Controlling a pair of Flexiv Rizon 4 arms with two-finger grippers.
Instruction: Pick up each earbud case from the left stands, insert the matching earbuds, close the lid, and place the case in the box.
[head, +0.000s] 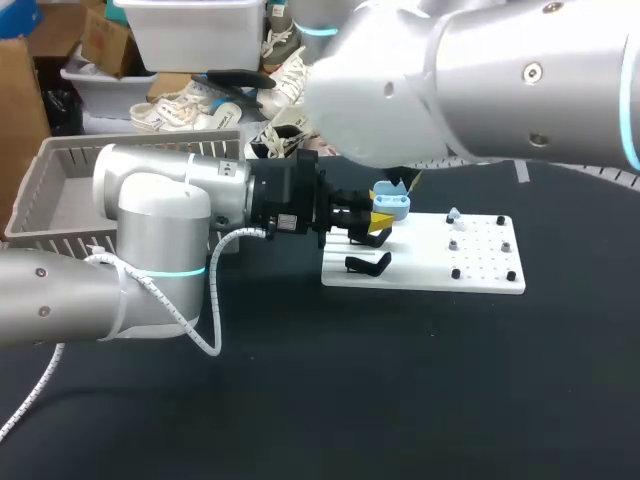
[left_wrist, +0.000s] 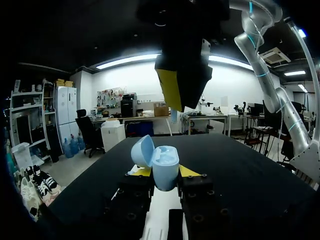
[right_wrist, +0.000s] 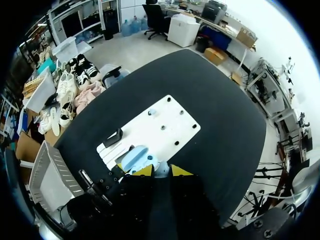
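Note:
A light blue earbud case (head: 392, 205) with its lid raised is held a little above the left end of the white stand board (head: 430, 275). My left gripper (head: 368, 222) is shut on it. In the left wrist view the case (left_wrist: 164, 169) sits between the yellow tips, lid (left_wrist: 142, 150) tilted back. My right gripper (left_wrist: 182, 87) hangs straight above the open case, and from its own view (right_wrist: 161, 172) the case (right_wrist: 135, 157) lies just beneath. What it holds is hidden. One pale earbud (head: 454, 215) stands on a peg.
A black stand (head: 368, 264) sits on the board's left part, with several dark pegs (head: 482, 262) on its right part. A grey basket (head: 60, 195) stands at the table's far left. My right arm (head: 480, 80) fills the upper right of the head view.

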